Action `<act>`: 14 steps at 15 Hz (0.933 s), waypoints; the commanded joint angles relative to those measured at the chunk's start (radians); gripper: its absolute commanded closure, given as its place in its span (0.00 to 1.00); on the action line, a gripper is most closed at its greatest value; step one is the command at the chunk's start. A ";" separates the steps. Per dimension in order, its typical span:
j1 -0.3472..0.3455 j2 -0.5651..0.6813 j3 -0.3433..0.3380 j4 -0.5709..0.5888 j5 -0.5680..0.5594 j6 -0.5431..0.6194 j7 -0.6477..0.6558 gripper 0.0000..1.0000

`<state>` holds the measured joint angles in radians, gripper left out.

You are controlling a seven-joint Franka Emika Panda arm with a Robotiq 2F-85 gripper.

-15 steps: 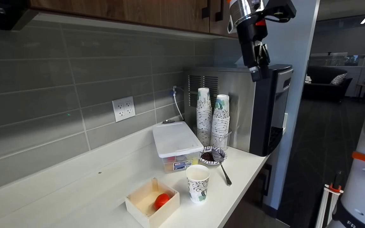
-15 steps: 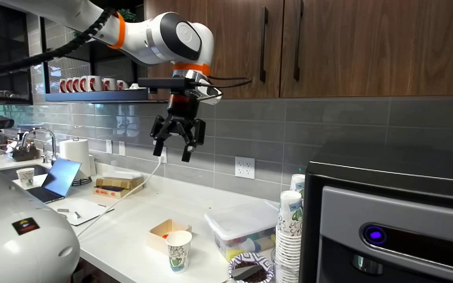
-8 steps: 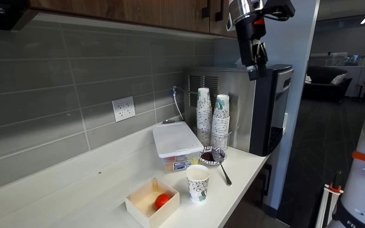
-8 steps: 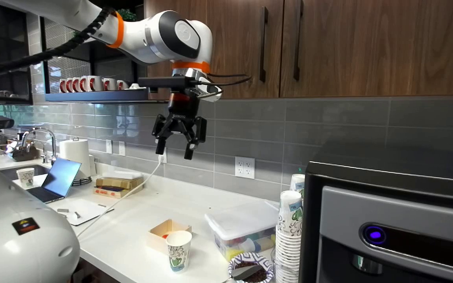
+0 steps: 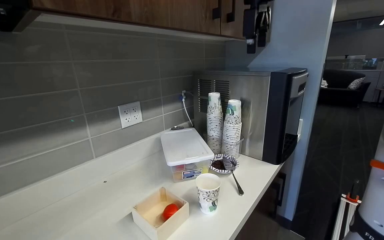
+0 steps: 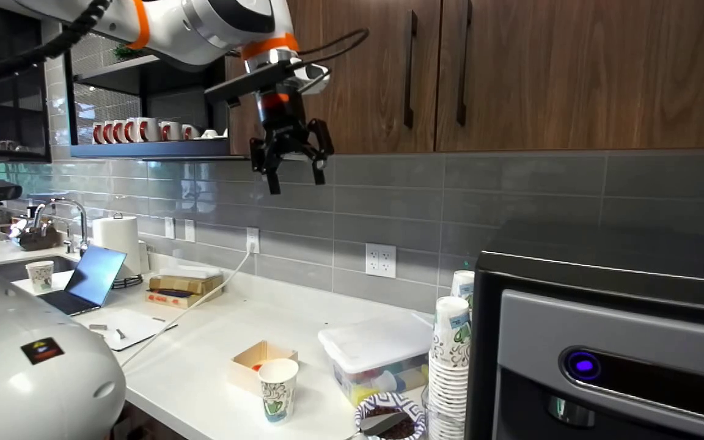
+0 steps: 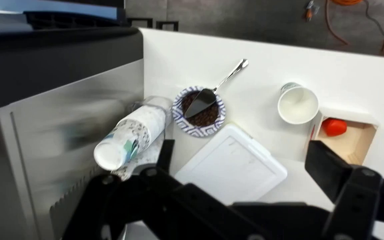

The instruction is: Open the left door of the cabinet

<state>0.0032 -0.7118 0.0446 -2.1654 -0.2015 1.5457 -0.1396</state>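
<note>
Left door (image 6: 376, 85) of the dark wood-grain cabinet (image 6: 492, 79), mounted on the wall (image 6: 529, 189) above the worktop (image 7: 272, 55) and seen flush with the matching right door (image 6: 602, 73), hence judged not yet opened. Its black vertical handle (image 6: 410, 68) runs along the right edge of the panel; the right door's handle (image 6: 464, 64) stands just beside it. The claw (image 6: 296, 179) points downward, its fingers (image 6: 319, 174) spread wide apart with nothing between them; in both exterior views it is apart from the black vertical handle, its tips appearing below the cabinet's lower edge. The wrist view is directed at the worktop and shows no part of the door. Handling (judged): the panel should behave as a stiff, flat board whose weight is borne by hinges, presumably along the left edge, so that the pull needed is likely modest, perhaps with a brief catch at the start; any latch or damper cannot be seen. The flat face offers no hold. The handle appears rigid and smooth, and may let the fingers slide under a sideways pull. Recommended hold: the lower-to-middle length of the handle, one finger on either side or one hooked behind it, with the claw turned toward the door and kept clear of the neighbouring handle; the pull would then follow an outward arc toward the left.
</note>
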 commanded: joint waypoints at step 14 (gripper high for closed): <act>-0.110 0.021 -0.020 0.159 -0.197 0.790 0.153 0.00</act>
<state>-0.0514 -0.7429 0.0290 -2.0333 -0.3607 2.1856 -0.0519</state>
